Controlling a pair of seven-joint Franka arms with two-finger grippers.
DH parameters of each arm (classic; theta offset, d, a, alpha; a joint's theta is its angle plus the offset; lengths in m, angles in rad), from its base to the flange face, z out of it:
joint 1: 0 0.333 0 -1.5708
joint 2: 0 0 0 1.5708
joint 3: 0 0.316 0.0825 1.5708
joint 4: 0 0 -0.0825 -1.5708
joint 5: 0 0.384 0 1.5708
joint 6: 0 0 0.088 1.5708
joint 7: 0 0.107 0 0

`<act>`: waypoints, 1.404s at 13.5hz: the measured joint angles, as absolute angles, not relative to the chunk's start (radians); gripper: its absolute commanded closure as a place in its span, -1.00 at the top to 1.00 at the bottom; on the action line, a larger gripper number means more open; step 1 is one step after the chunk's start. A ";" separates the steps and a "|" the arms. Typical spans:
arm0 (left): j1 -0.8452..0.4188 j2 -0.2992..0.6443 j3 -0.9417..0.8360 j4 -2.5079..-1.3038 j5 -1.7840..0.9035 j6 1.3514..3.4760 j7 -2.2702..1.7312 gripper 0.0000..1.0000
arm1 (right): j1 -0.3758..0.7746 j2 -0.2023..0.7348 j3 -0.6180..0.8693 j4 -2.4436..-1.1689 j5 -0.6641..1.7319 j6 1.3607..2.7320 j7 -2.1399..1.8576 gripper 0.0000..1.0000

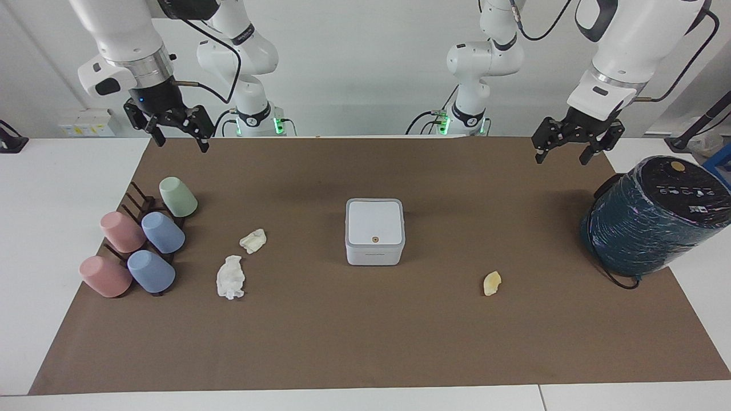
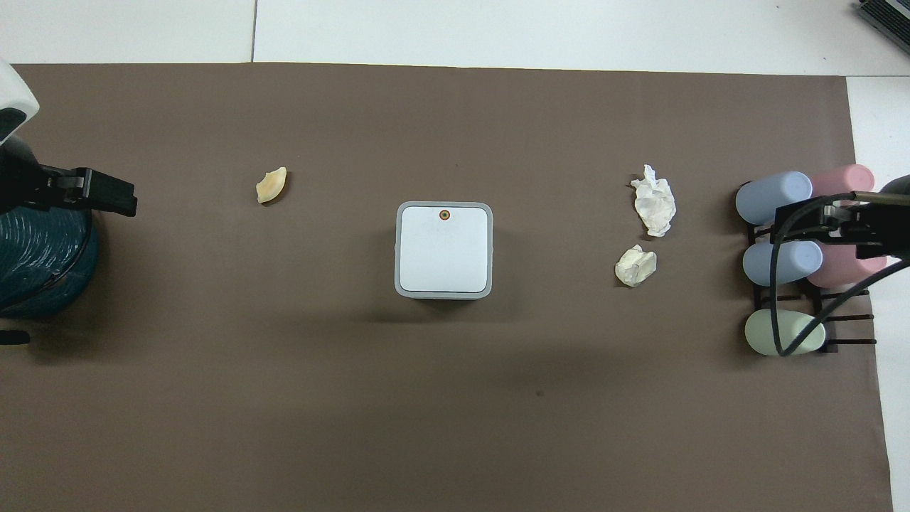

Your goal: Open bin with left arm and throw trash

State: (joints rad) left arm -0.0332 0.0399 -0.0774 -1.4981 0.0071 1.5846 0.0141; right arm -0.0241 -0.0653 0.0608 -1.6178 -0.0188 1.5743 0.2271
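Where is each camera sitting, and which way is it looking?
Facing view: high up across the table, looking at the robots; both arms show in part, the left gripper and right gripper hanging open over the brown mat's edge.
Overhead view: high above the robots' end, looking steeply down; only the gripper ends poke in from the sides.
Both show the closed bin, white tissue, cream paper lump, yellow peel and cups, turned half around.

You had bright, even light from above, and both views were sharp edge to edge. Shadows were soft: a faint one lay beside the bin on the brown mat. Small glints showed on the teal wrapped cylinder.
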 measured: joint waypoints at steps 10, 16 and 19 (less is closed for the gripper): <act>-0.033 0.040 -0.077 -1.504 0.007 1.600 0.014 1.00 | -0.024 -0.065 0.061 -1.618 -0.019 1.574 0.227 1.00; -0.034 0.037 -0.080 -1.546 0.007 1.718 0.014 0.83 | -0.024 -0.065 0.061 -1.618 -0.019 1.574 0.227 1.00; -0.036 0.026 -0.087 -1.584 0.007 1.755 0.006 0.02 | -0.024 -0.065 0.061 -1.618 -0.019 1.574 0.227 1.00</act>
State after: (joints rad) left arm -0.0361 0.0261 -0.0872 -1.5837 0.0070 1.7550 0.0062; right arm -0.0241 -0.0653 0.0608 -1.6178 -0.0188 1.5743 0.2271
